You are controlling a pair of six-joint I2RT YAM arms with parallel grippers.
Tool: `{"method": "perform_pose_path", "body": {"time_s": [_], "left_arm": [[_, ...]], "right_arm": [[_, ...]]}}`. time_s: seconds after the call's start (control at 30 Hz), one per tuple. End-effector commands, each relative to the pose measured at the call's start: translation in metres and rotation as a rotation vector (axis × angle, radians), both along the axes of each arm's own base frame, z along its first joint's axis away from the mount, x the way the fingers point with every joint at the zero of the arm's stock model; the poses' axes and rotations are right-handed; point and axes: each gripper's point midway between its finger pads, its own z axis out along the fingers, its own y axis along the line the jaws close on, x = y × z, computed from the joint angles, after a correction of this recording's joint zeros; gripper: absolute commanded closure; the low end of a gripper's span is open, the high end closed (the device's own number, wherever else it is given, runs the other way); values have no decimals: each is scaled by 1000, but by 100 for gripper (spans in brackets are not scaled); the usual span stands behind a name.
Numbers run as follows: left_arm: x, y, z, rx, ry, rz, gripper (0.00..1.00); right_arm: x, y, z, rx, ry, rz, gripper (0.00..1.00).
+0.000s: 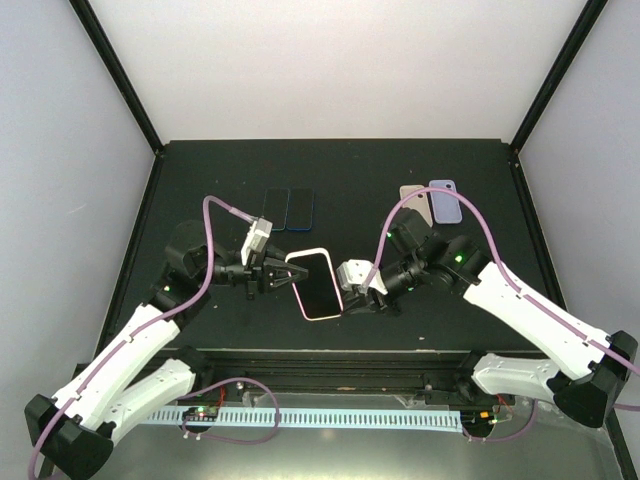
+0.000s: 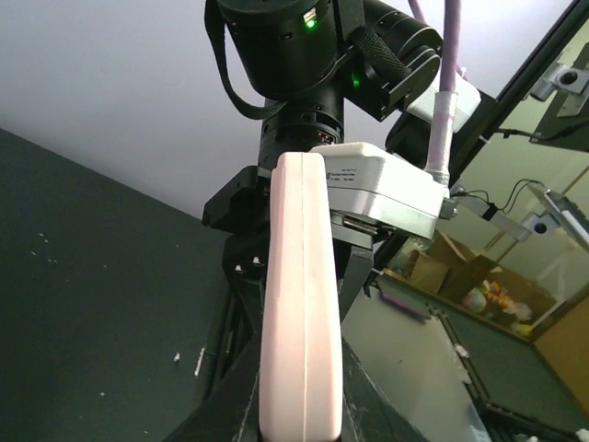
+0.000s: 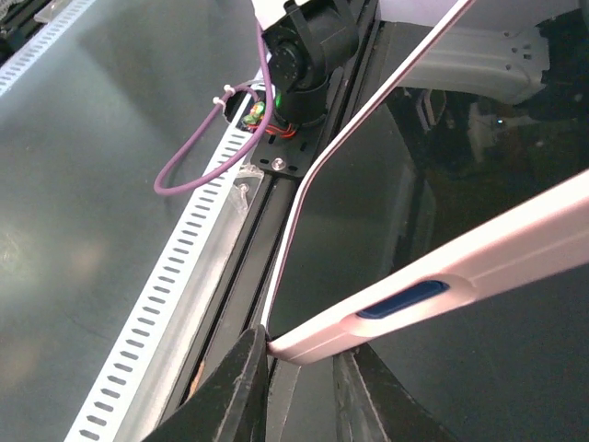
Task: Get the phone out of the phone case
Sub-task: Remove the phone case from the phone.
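My left claw (image 1: 283, 272) clamps the pink phone case (image 1: 318, 283) mid-frame; right claw (image 3: 299, 354) nearly closed round its corner, grip unclear

The left arm (image 1: 130, 345) and right arm (image 1: 540, 310) reach inward, wrists facing each other. The left end effector (image 1: 279, 272) clamps the phone case (image 1: 315, 283); the right end effector (image 1: 350, 298) pinches its opposite corner.

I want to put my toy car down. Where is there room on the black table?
Bare mat lies left of the dark phones, and between them and the pale cases. The middle is crowded: the left gripper and right gripper meet at the pink-cased phone.
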Motion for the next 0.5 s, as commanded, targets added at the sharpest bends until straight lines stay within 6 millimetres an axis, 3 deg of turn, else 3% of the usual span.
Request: {"method": "perform_pose_path", "body": {"time_s": [0.0, 0.13, 0.47], "left_arm": [[-16, 3, 28, -76, -20, -79, 98], [-23, 5, 34, -94, 6, -116, 98], [-30, 5, 35, -94, 41, -168, 98]], "right_arm": [[8, 6, 0, 10, -100, 32, 81], [23, 13, -6, 2, -134, -19, 86], [58, 17, -15, -16, -264, -149, 87]]}}
